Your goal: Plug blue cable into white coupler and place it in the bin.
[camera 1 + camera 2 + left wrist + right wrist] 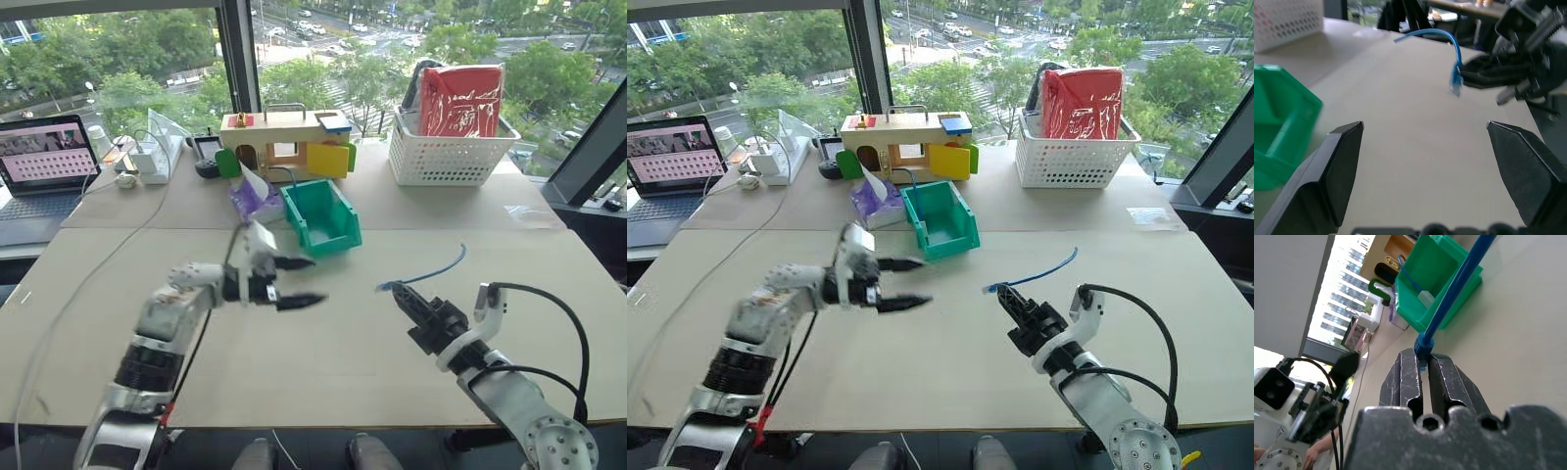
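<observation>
A: Right wrist view first: your right pincer (1421, 363) is clamped on the plug end of the blue cable (1454, 289), fingers nearly touching with the plug pinched between them. The cord runs on away from it and from the bin (1442, 271).

B: And your left pincer (299, 282)?

A: It is spread wide and holds nothing. It hovers above the desk (392, 333), apart from the right one, fingers pointing across toward the cable. In the left wrist view the gripped plug hangs off the right fingertips, ahead of the open fingers.

B: So which step are you in?

A: By my reading, the mating step, not yet done. You have the cable; you do not have the white coupler. The right wrist view shows a small pale block lying inside the bin, and a blue cord trailing over its rim; that block may be the coupler, but I cannot tell for sure.

B: What does the next move call for?

A: Probably sending your left pincer farther out to the bin, which sits past both arms, in front of the wooden toy house (289, 137), to fetch that block. Then line up its socket squarely with the plug; the free tail of cable arcs above the desk and could drag.
</observation>
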Controlling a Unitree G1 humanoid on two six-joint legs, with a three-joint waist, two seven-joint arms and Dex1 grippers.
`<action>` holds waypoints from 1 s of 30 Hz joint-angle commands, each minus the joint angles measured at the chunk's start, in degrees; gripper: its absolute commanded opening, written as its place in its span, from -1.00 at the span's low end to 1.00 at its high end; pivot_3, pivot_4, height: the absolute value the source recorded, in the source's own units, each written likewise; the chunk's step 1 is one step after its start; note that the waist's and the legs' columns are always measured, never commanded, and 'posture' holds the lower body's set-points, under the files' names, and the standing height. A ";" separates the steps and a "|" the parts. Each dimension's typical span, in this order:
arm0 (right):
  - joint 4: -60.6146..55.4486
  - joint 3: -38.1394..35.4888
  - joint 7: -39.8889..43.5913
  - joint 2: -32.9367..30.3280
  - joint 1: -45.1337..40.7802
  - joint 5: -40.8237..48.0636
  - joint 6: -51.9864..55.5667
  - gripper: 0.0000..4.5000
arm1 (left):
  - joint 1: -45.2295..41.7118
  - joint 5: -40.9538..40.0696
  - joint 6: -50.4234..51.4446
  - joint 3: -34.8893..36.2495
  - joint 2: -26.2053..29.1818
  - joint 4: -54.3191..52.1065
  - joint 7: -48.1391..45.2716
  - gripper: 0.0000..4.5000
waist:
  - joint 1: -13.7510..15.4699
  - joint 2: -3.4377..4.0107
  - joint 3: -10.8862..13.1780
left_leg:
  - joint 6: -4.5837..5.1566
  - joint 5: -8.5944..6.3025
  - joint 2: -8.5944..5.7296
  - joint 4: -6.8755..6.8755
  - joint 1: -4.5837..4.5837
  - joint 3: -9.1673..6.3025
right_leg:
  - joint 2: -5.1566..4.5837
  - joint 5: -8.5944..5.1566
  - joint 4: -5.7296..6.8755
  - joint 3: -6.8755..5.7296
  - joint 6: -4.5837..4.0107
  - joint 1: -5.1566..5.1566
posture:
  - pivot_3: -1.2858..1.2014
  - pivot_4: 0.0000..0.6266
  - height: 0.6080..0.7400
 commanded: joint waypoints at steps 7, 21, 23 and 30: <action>5.60 4.93 5.74 -1.34 -5.17 5.74 5.68 -1.00 | 20.38 -13.26 7.48 30.11 11.75 -14.51 7.95 0.92 | -0.97 -0.13 0.08 | 0.01 -0.01 0.05 -0.05 0.01 -0.02 | -0.04 0.06 0.01 -0.01 -0.11 -0.01 | 0.03 -0.52 0.89; 14.44 8.70 9.23 -0.11 -11.74 9.25 12.03 -1.00 | 63.31 -15.51 -3.07 41.37 -12.44 -33.85 13.88 0.92 | -0.31 -0.40 0.10 | -0.01 -0.02 0.26 -0.06 0.08 0.21 | -0.17 -0.16 -0.46 -0.02 -0.54 0.11 | 0.03 -0.52 0.89; 14.47 8.47 9.43 -0.06 -11.54 9.26 12.31 -1.00 | 64.22 -10.75 -8.20 37.68 -17.08 -33.86 16.58 0.92 | 0.18 -0.42 0.09 | -0.02 -0.02 0.24 -0.05 0.05 0.21 | -0.17 -0.17 -0.51 -0.02 -0.54 0.10 | 0.03 -0.52 0.89; 14.05 7.73 10.07 0.06 -10.89 8.21 11.95 -1.00 | 61.52 1.63 -18.68 27.86 -23.80 -28.16 27.80 0.92 | -0.90 -0.11 -0.02 | 0.08 -0.20 0.04 -0.06 -0.16 0.72 | -0.26 0.13 -0.93 0.44 -0.01 0.03 | 0.03 -0.52 0.89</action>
